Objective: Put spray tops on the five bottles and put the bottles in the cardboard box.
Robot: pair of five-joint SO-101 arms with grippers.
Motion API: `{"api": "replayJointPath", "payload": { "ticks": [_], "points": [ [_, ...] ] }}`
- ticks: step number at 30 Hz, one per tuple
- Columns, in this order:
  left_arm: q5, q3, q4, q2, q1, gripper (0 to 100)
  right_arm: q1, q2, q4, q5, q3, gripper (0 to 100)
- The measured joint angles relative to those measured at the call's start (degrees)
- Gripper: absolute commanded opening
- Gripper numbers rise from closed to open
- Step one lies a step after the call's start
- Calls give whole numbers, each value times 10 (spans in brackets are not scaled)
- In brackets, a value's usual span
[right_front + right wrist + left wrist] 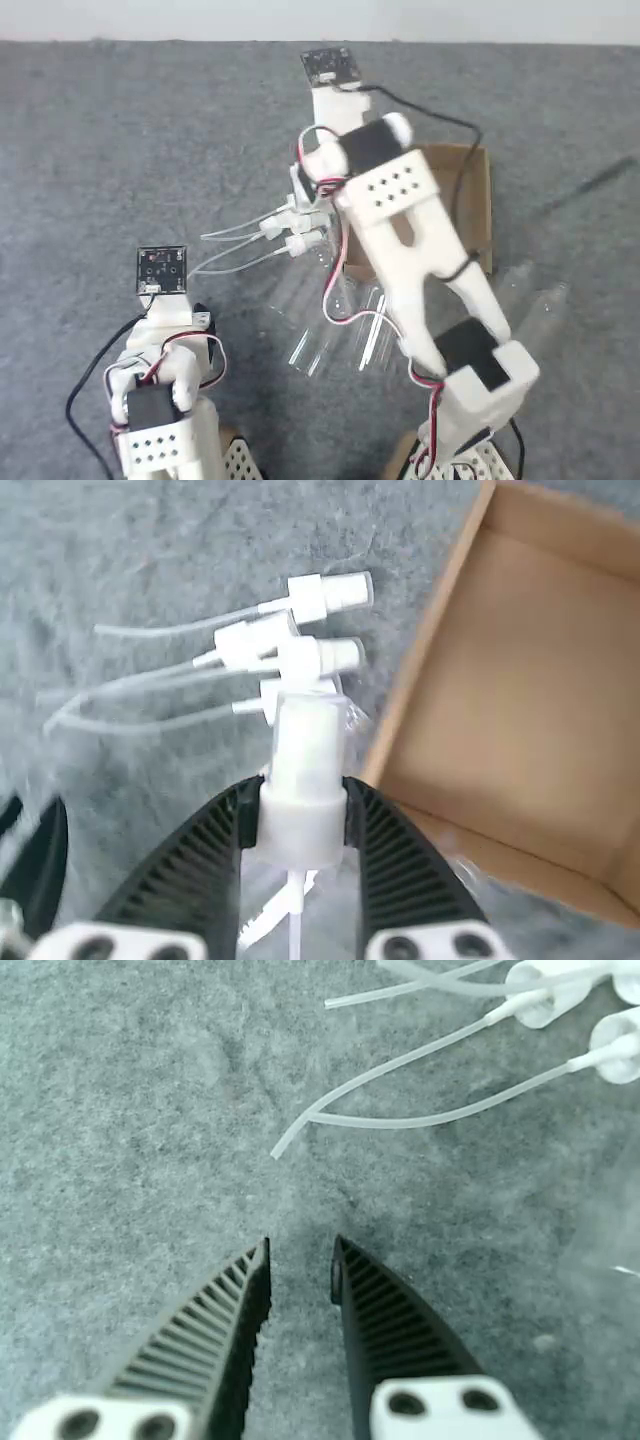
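Observation:
My right gripper (300, 790) is shut on a white spray top (300, 770), its thin tube hanging down between the fingers. It hovers over four more spray tops (318, 596) that lie in a cluster on the grey carpet beside the open cardboard box (530, 700). Over the carpet, my left gripper (300, 1250) is open with nothing in it, short of the tube ends of the spray tops (545, 1000). Clear bottles (325, 320) lie on the carpet between the two arms, partly under the right arm (400, 230).
The box (478, 200) sits near the middle of the carpet, half hidden by the right arm. Two more clear bottles lie to the right of that arm. The left arm (165, 340) stands at the near left.

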Motion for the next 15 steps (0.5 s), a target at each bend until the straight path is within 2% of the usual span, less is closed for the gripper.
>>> {"api": "replayJointPath", "payload": {
  "ticks": [4,8,10,15],
  "points": [
    [0,0,0,0,0,87,-8,39,-64,-80,0,39],
    [0,0,0,0,0,87,-25,79,-101,-196,0,104],
    [0,0,0,0,0,87,-33,106,-106,-252,0,105],
    [0,0,0,0,0,87,-63,165,-116,-294,0,106]
  ]
}}
